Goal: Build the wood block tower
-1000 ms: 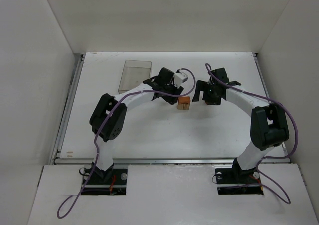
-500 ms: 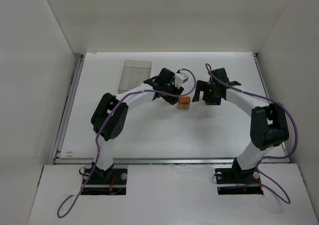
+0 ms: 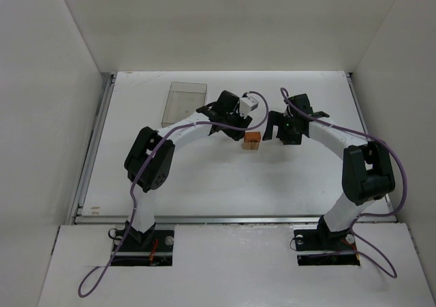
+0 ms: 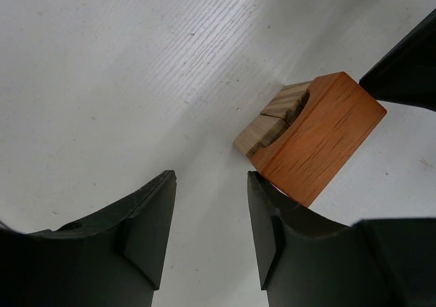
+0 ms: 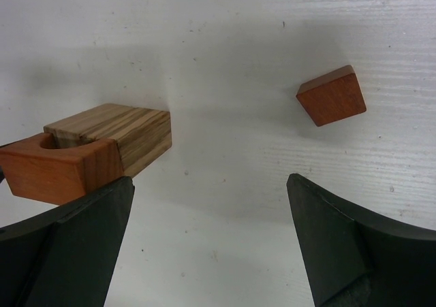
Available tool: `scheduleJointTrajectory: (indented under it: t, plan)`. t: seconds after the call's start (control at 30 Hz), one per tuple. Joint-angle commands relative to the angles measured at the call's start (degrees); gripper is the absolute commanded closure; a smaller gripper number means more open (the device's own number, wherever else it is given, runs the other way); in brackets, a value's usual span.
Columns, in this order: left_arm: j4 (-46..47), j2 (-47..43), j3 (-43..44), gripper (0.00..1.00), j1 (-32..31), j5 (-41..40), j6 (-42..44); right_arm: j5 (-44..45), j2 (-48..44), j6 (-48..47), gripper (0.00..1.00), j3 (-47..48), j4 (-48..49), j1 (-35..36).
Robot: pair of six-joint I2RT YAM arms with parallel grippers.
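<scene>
1. Top external view, nearest edge: the left arm [image 3: 146, 164] and the right arm [image 3: 364, 174] rise from their bases at 7 and 5 o'clock and bend inward over the white surface [image 3: 204, 184].
2. At mid-surface sits the wood block tower [image 3: 251, 141], a small cluster of reddish-orange and light tan wood.
3. The left end effector [image 3: 230, 128] hangs at the tower's 10 o'clock, just beside it. The right end effector [image 3: 281, 131] sits at its 3 o'clock, near but apart.
4. Left wrist view: the left end effector [image 4: 209, 184] has its jaws partly spread, with only bare surface between them, pinching nothing. The tower lies at 2 o'clock of that gap, its notched orange block [image 4: 327, 133] touching the tan block [image 4: 269, 123]. The right-hand finger [image 4: 269, 232] stands just beside the orange block's lower corner; I cannot tell whether they touch.
5. Right wrist view: the right end effector [image 5: 210, 184] has its jaws spread wide and holds nothing. The tower is at 10 o'clock, just past the left fingertip. A separate reddish-orange wedge [image 5: 332, 96] lies on the surface at 1 o'clock, well apart from the tower.
6. Farthest, at the surface's 11 o'clock in the top view, a clear plastic box [image 3: 184, 103] lies flat, well apart from the tower.
</scene>
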Motion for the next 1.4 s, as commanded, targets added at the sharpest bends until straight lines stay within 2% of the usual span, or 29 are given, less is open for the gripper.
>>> scheduleJointTrajectory:
  t: [0.0, 0.77, 1.37]
  plan:
    - [-0.2, -0.3, 2.3, 0.57, -0.4, 0.7, -0.1, -1.1, -1.1, 0.5, 0.00, 0.0, 2.0, 0.4]
    - [-0.2, -0.3, 2.8, 0.57, -0.4, 0.1, 0.4, -2.7, -1.7, 0.5, 0.00, 0.0, 2.6, 1.4]
    - [-2.4, -0.3, 1.8, 0.60, -0.4, 1.2, 0.4, 1.6, -1.0, -0.1, 0.00, 3.4, 0.3, 1.4]
